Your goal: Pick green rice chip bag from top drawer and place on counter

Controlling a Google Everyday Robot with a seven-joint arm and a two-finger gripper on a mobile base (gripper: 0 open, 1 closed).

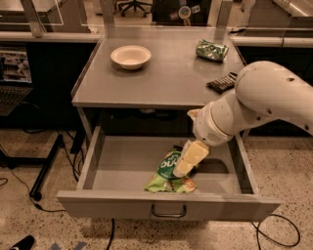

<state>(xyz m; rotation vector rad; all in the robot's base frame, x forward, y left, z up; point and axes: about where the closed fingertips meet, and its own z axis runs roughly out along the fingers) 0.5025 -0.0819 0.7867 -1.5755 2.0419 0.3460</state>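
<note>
Shows gripper inside the pulled-out top drawer, tip over green rice chip bag (grip state: cannot tell). Shows counter above.

I read this as a robotics lab or office workspace, not a home. My gripper hangs inside the top drawer, right at the green rice chip bag. Everything round it is plain grey sheet metal: the drawer itself and the counter above and behind the gripper, carrying 1 pale bowl. Below the gripper lies a speckled terrazzo floor, with a loose black cable trailing under the drawer front. Far left of the gripper an open laptop sits on a dark bench. Well beyond the gripper, past the counter's back edge, stands the wheeled base of 1 office chair.
</note>
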